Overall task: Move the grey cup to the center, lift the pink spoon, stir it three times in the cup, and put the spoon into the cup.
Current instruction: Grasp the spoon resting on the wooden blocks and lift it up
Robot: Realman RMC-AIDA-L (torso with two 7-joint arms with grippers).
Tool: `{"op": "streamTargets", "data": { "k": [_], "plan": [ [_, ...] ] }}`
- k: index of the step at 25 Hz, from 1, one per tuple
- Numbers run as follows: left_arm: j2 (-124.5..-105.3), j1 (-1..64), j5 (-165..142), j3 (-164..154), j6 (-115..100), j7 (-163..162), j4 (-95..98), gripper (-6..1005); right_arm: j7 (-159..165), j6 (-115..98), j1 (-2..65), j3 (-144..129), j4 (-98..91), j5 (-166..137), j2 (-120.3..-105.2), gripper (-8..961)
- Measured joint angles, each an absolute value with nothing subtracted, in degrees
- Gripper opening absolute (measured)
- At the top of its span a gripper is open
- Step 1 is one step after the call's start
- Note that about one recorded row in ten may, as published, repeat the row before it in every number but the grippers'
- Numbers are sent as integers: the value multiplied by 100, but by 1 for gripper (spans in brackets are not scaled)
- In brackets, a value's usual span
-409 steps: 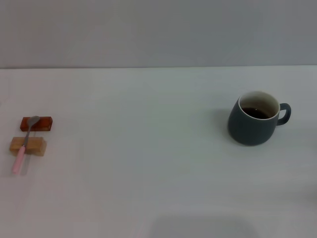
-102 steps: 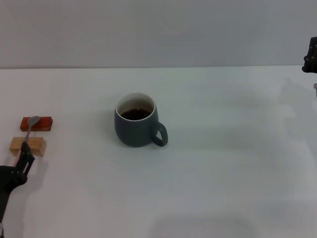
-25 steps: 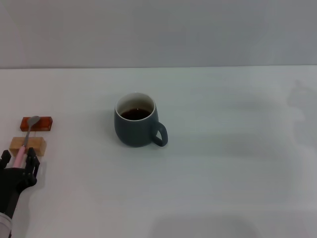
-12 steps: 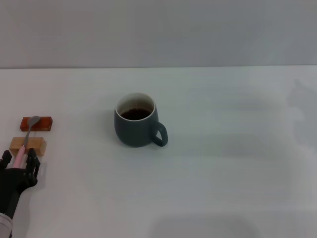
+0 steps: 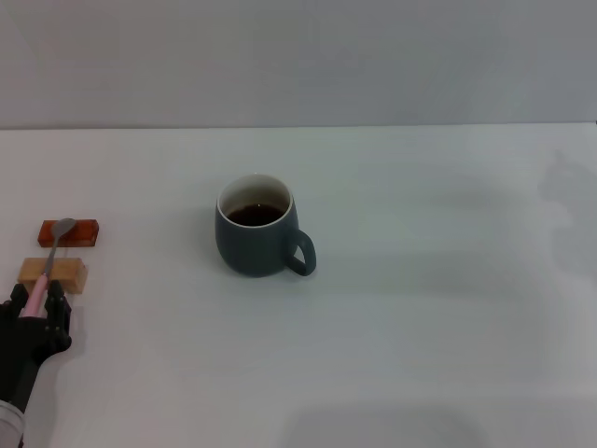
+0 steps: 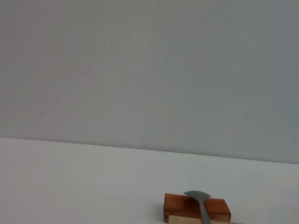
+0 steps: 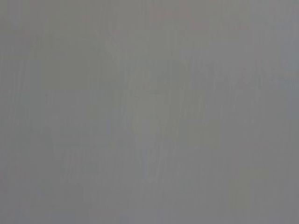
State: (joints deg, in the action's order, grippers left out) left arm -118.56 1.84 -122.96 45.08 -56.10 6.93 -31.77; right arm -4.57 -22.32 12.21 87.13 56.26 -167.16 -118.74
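The grey cup (image 5: 254, 241) stands upright near the table's middle with dark liquid inside and its handle turned toward the front right. At the far left, the pink spoon (image 5: 50, 261) lies across a red block (image 5: 68, 232) and a tan block (image 5: 53, 274). Its metal bowl rests on the red one. My left gripper (image 5: 35, 297) is at the near end of the pink handle, open, with a dark finger close on each side. The left wrist view shows the spoon's bowl (image 6: 196, 195) on the red block (image 6: 196, 207). My right gripper is out of view.
The white table (image 5: 420, 308) runs back to a plain grey wall. The right wrist view shows only flat grey.
My left gripper's fingers have drawn closer together around the spoon's pink handle over the last second. The cup has moved from the table's right side to near its middle since the earliest picture; the spoon has not moved.
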Motion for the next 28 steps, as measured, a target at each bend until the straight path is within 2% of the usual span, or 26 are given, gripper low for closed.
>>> {"op": "streamTargets", "data": {
  "k": [1,28],
  "plan": [
    [-11856,185,-12296,4509,-5609,693,-3174,415,-457,-2232,1221,8712,5627,-16716,-11874,-1],
    [-11865,219,-12287,4509,-5510,644,-3195,316,-457,-2223,1090,8637,5767,-16717,-11883,-1]
  ]
}}
